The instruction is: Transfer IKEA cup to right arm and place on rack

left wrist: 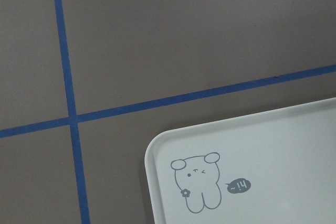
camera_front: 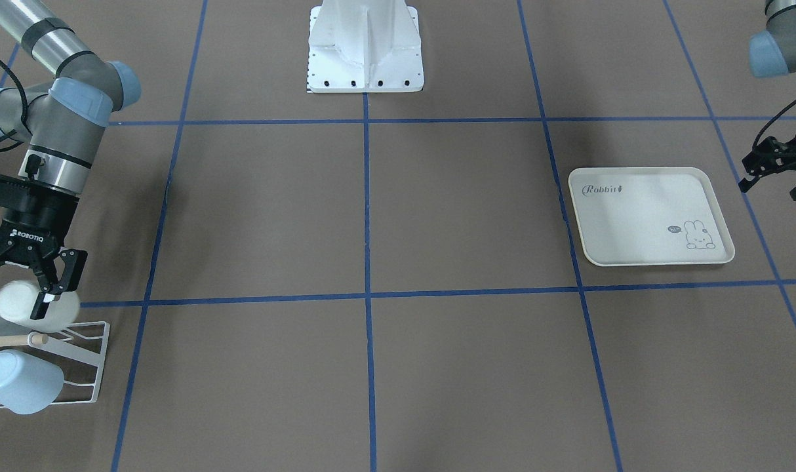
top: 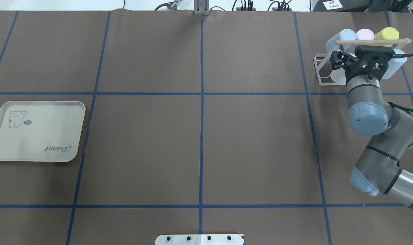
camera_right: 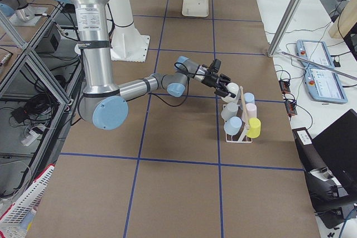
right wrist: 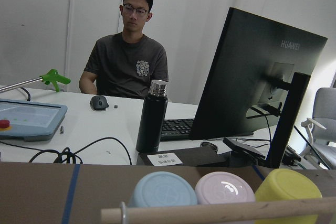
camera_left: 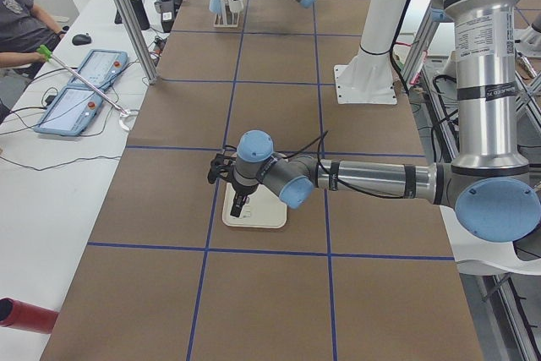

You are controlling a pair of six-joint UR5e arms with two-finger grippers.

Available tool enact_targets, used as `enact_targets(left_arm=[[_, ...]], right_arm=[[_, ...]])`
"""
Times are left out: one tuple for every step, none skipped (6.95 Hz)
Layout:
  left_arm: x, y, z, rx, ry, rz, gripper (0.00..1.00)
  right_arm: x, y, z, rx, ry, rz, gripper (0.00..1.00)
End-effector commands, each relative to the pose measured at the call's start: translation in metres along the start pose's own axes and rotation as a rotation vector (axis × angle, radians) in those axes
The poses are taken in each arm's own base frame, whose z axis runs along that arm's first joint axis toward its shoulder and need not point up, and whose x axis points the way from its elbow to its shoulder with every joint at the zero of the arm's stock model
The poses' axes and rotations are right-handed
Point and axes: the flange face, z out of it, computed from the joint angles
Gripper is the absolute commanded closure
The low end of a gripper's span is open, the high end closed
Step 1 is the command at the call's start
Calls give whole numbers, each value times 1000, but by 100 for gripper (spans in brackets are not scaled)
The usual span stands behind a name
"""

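The IKEA cup point(camera_front: 19, 305) is white and lies on its side on the white wire rack point(camera_front: 91, 367), above the wooden dowel point(camera_front: 11, 340). My right gripper point(camera_front: 18, 287) hangs right over it, open, its fingers spread on either side of the cup; one fingertip point(camera_front: 42, 307) overlaps the cup. In the exterior right view the same cup point(camera_right: 232, 88) sits at the rack's point(camera_right: 235, 137) far end, just ahead of the right gripper point(camera_right: 223, 82). My left gripper point(camera_front: 773, 187) hovers open and empty beside the rabbit-print tray point(camera_front: 634, 216).
More cups hang on the rack: light blue point(top: 344, 35), pink point(top: 364, 34), yellow point(top: 386, 33) and another blue point(camera_front: 18, 381). A person point(right wrist: 126, 61) sits at the desk beyond the table's far edge, with a monitor point(right wrist: 262, 77) and a black bottle point(right wrist: 152, 119).
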Motion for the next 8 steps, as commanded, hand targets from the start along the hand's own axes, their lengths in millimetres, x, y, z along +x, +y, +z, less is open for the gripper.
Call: enact_targets(left_arm=[[-1,0,0,1,0,-1,0],[0,-1,-1,2,0,0,0],[0,-1,-1,2,0,0,0],[1,-2,-1,2,1,0,0],[0,-2,-2,2,1,-1,0],[-8,-3,-8,14,-8,0,0],[-13,-2,-10,14,-13,27,0],[-19,0,-14,11,5,14,0]], right_arm=[[-5,-3,-1,5,-9,11,1],[-7,-5,-2,8,-18,15,1],[-9,-8,-4,-8,-35,21,1],[-13,-25,-14,-20,-71,45,1],[-6,-34,-17,-22,-77,50,1],[7,-50,-20,-25,-84,10,1],[32,-62,-22,-78,-104,-5,1],[58,-77,-16,-109,-105,-48,1]])
